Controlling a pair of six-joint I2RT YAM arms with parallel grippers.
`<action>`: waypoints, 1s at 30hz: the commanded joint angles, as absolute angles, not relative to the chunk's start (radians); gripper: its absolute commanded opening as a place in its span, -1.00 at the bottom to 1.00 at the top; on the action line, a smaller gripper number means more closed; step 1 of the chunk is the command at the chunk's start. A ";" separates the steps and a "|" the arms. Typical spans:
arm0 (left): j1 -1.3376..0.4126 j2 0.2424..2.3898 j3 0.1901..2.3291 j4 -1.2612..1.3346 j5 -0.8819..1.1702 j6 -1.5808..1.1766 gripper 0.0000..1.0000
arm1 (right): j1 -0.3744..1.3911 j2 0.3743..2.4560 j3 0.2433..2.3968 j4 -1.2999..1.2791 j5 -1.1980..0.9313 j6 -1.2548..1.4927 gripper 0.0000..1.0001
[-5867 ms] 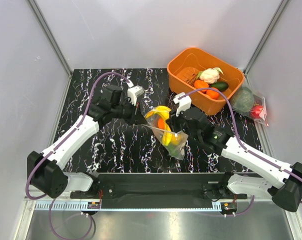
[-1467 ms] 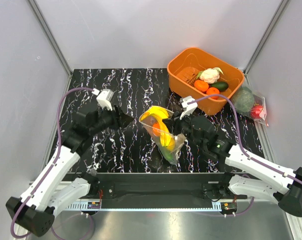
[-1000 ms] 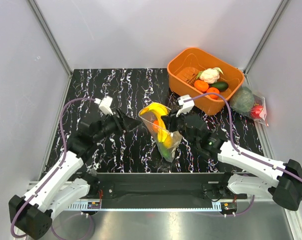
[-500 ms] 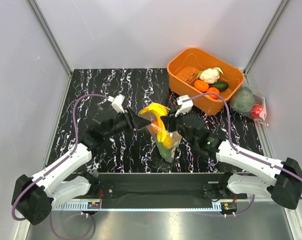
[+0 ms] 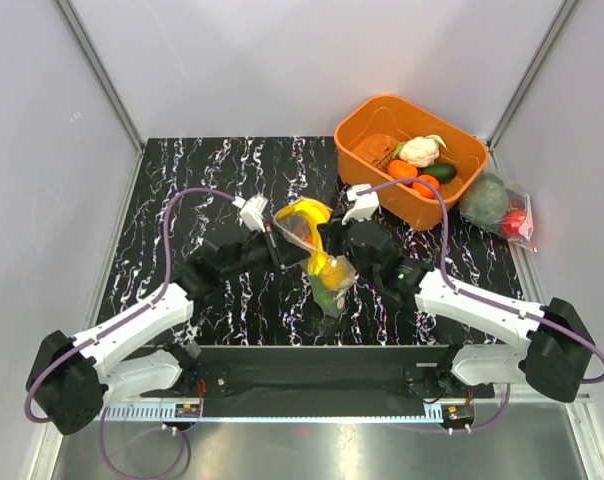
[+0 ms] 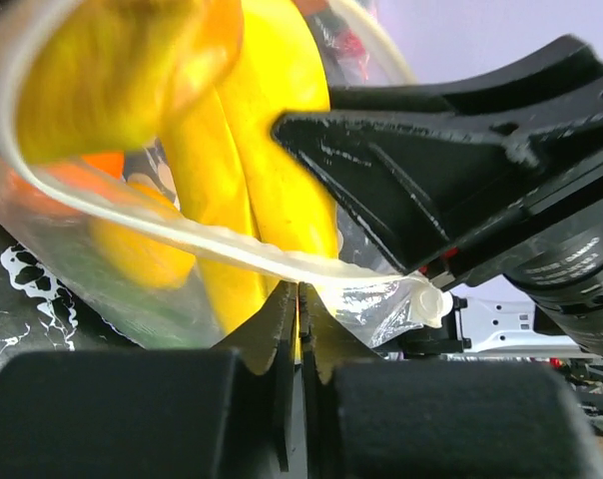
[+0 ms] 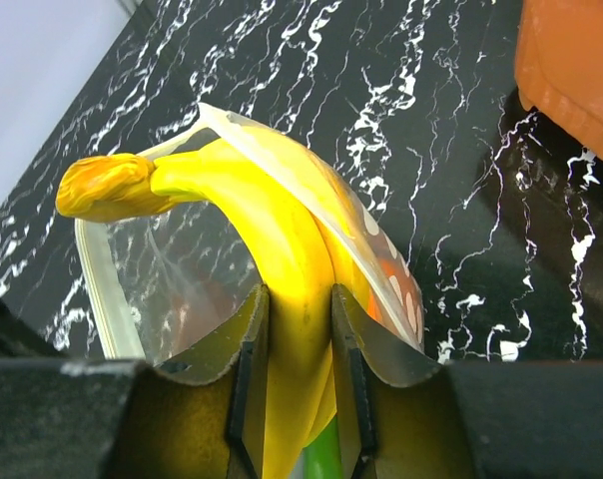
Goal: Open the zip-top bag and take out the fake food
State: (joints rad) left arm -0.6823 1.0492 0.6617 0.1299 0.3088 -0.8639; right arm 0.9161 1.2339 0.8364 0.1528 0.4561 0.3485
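Clearly the bag (image 5: 327, 285) is thin, soft, slippery film that folds under any push. The food (image 5: 320, 262) inside is light, hard and glossy, so it may slide out of a weak grip. I judge the best places to hold are the thicker rim (image 6: 212, 244) of the mouth for the bag, and the narrow middle of a long piece for the food. On the left, the left gripper (image 6: 299, 289) has its jaws pressed together on that rim, with only film between them. The bag hangs between the two grippers over the middle of the table (image 5: 182, 180), with its mouth up and gaping; whether its lower end touches the table I cannot tell. On the right, the right gripper (image 7: 300, 304) is partly closed around the banana (image 7: 272, 215), one finger on each side, and bag film lies over the banana's right side.
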 commanded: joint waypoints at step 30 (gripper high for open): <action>-0.825 0.949 0.499 0.324 0.095 -0.592 0.77 | 0.925 1.203 1.002 0.074 0.643 0.502 -1.00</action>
State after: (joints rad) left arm -0.7879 0.9348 0.4923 0.1566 0.1036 -0.6613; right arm 0.9165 1.1900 0.9333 0.0570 0.5888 0.4614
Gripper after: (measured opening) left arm 0.876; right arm 0.327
